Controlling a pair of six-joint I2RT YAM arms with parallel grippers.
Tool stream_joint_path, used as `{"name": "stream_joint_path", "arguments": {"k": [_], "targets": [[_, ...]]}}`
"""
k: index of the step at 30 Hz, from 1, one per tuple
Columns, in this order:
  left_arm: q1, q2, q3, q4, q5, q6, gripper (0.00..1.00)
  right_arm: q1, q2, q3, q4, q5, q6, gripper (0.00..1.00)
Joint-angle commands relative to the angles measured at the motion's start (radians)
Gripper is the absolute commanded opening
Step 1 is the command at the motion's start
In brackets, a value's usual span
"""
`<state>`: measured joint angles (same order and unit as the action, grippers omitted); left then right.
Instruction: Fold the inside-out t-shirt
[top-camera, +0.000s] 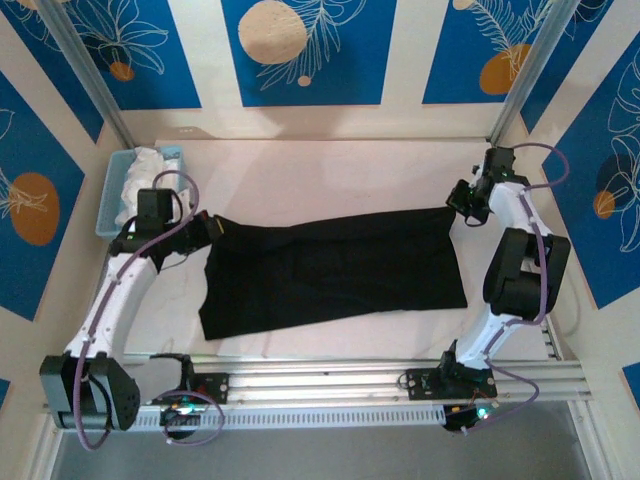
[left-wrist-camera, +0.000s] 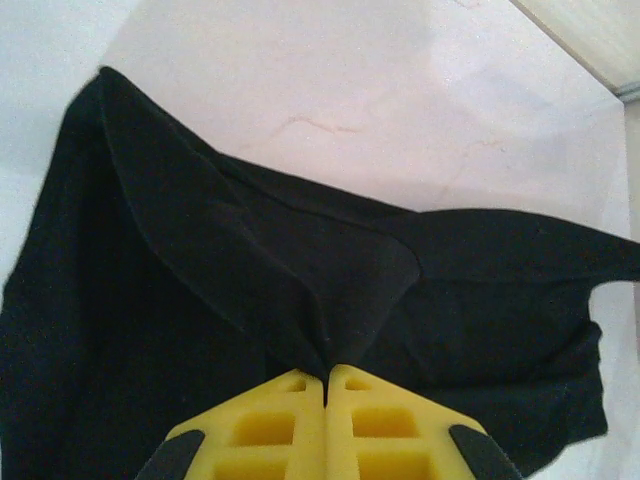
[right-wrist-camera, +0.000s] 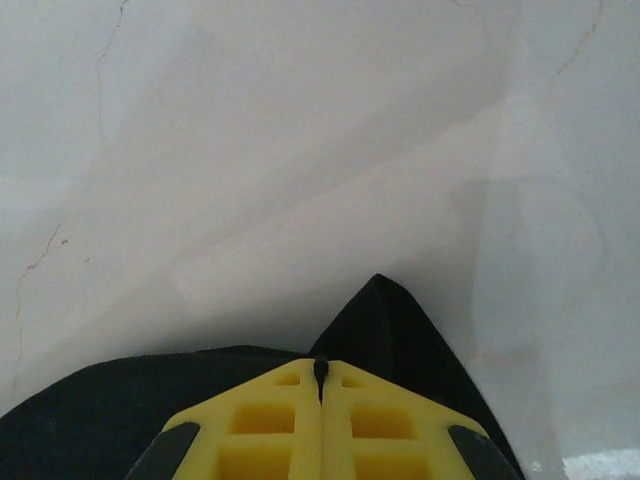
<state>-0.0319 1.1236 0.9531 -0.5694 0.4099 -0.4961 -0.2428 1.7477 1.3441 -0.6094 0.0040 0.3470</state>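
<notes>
Lying spread across the middle of the desk, the inside-out t-shirt is pinched at its far corners: left fingers closed tight on the left corner, right fingers closed on the right.

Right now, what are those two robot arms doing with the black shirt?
Each claw is pinched shut on a far corner of the black t-shirt: the left claw at its left end, the right claw at its right end. The shirt lies mostly flat on the white table. A blue basket sits far left.
</notes>
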Motion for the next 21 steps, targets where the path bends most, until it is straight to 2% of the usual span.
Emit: {"name": "stream_joint_path", "arguments": {"k": [1, 7, 12, 17, 21], "targets": [[0.013, -0.052, -0.021, -0.073, 0.079, -0.007, 0.0, -0.004, -0.051, -0.045, -0.039, 0.013, -0.003, 0.0], [0.012, -0.099, -0.034, -0.161, 0.104, 0.003, 0.0, -0.009, -0.078, -0.101, -0.057, 0.053, -0.005, 0.0], [0.032, -0.135, -0.014, -0.278, 0.065, 0.056, 0.0, -0.02, -0.116, -0.16, -0.062, 0.086, 0.006, 0.0], [0.046, -0.161, -0.024, -0.353, 0.097, 0.057, 0.0, -0.034, -0.162, -0.228, -0.064, 0.09, 0.023, 0.0], [0.054, -0.178, -0.011, -0.409, 0.064, 0.09, 0.0, -0.05, -0.195, -0.261, -0.059, 0.083, 0.036, 0.0]]}}
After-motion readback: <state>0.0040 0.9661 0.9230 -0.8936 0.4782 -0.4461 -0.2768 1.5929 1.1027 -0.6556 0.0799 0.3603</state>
